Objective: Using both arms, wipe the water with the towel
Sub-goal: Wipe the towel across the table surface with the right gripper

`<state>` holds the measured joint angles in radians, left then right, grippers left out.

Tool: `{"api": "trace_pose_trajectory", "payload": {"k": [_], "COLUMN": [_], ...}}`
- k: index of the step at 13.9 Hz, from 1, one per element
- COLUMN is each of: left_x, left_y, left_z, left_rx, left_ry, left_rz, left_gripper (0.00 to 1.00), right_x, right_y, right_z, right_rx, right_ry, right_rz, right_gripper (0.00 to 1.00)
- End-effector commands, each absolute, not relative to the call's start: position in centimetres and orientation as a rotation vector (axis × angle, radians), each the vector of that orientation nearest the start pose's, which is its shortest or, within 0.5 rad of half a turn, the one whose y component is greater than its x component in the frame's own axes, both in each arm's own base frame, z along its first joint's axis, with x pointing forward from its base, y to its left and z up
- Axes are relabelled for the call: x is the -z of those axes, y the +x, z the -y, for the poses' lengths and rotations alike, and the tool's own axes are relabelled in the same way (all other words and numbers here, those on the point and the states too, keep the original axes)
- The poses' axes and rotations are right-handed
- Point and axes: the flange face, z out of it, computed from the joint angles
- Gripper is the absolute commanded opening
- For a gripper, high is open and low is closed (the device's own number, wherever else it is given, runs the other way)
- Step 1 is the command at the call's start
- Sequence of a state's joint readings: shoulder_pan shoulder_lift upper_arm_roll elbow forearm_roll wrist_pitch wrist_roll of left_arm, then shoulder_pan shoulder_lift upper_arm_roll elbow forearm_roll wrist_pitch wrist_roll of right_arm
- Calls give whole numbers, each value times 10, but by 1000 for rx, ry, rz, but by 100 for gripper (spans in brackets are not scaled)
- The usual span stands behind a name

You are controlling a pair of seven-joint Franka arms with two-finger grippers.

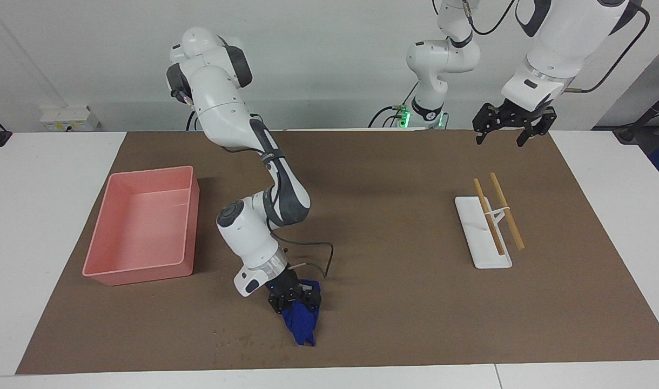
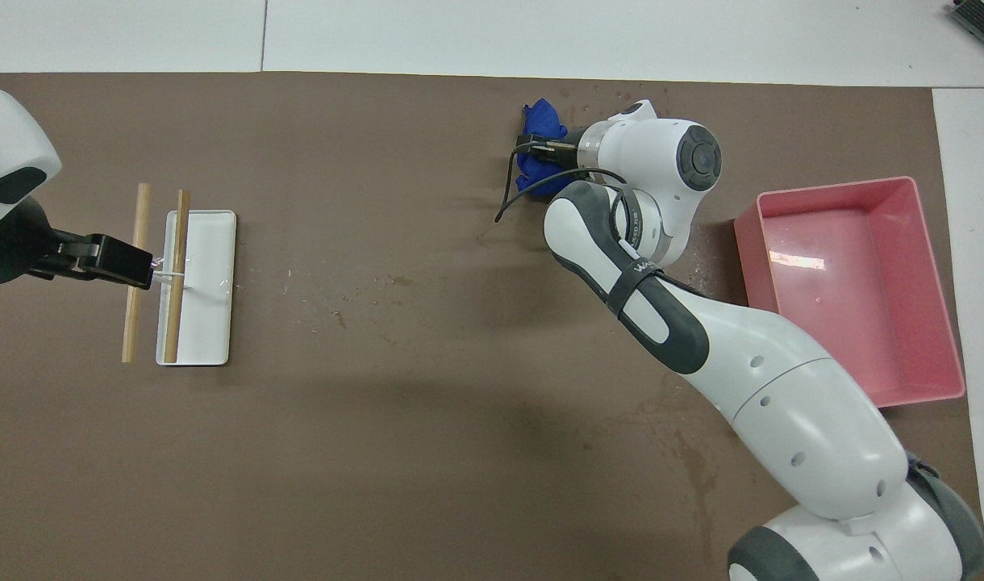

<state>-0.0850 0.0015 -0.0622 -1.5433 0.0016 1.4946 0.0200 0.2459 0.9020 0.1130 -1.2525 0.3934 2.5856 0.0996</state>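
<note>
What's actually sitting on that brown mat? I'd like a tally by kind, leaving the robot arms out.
Blue towel: 1, held by the right tool
Pink bin: 1
White tray: 1
Wooden sticks: 2, running along one side of the tray
Total: 5

R arm (image 1: 237, 129) reaches way out w/ elbow bent, wrist tipped down low by the table edge away from the robots; R gripper (image 1: 296, 300) squeezed tight on a blue towel (image 1: 302, 324); L arm (image 1: 556, 43) waits up high near its base; L gripper (image 1: 506, 129) points down, fingers (image 1: 478, 137) spread wide, holding nothing.
</note>
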Motion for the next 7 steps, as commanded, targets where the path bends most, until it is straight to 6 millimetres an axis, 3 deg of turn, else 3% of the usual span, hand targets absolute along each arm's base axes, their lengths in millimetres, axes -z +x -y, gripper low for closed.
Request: {"api": "trace_pose_trajectory", "payload": {"k": [1,4,7], "left_x": [-631,-631,-631], "left_y": [533,533,533], "left_z": [76,75,75], "left_rx": [-81,-80,-80], "left_ry": [-3115,-3114,-3114], "left_rz": [-272,-270,-270], "left_gripper": [100,100,100], "right_x": [-233,-216,-213], "right_y": [723,687,667], "right_z": [-240,-249,-236], "right_rx": [232,134,113], "right_ry": [-2821,-2885,-3005], "right_rz": [23,101,324], "right_gripper": [0,0,0]}}
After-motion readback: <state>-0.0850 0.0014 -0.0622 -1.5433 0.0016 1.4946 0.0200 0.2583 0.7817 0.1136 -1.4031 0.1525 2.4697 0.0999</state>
